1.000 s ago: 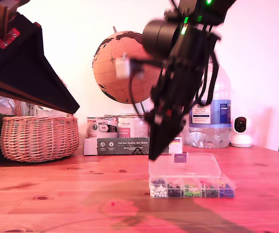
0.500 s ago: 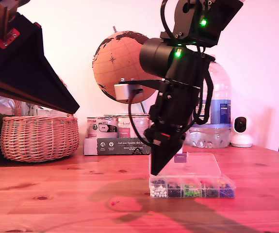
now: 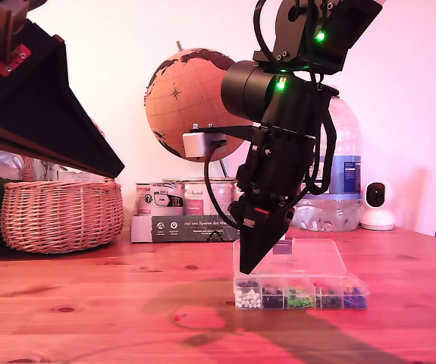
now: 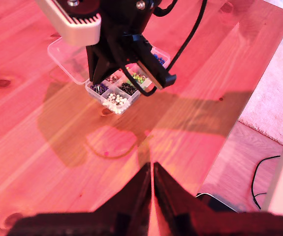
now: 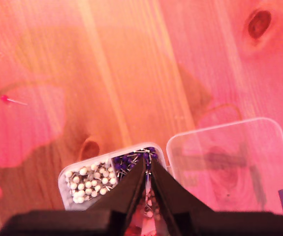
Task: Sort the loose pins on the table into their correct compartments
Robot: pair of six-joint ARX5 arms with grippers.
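Observation:
A clear plastic box (image 3: 301, 293) lies on the table (image 3: 89, 288), its lid (image 3: 290, 258) open and laid flat behind it. Its row of compartments runs from white pins (image 3: 248, 297) through dark and green to blue (image 3: 352, 297). My second gripper (image 3: 246, 267) points down just above the white and dark end, fingers together. In the second wrist view its tips (image 5: 146, 167) hover over the dark-pin section beside the white pins (image 5: 89, 182); nothing shows between them. A red-headed loose pin (image 5: 6, 99) lies on bare wood nearby. My first gripper (image 4: 151, 168) hangs high, shut and holding nothing.
Along the back of the exterior view stand a wicker basket (image 3: 62, 216), a globe (image 3: 187, 106), tins (image 3: 187, 201), a large water bottle (image 3: 339, 182) and a small white camera (image 3: 377, 206). The first wrist view shows the table edge (image 4: 230, 132) with floor and a cable beyond.
My second gripper has come down and a little toward the exterior view's right, from above the lid to just over the box's white and dark end. The first arm has stayed still.

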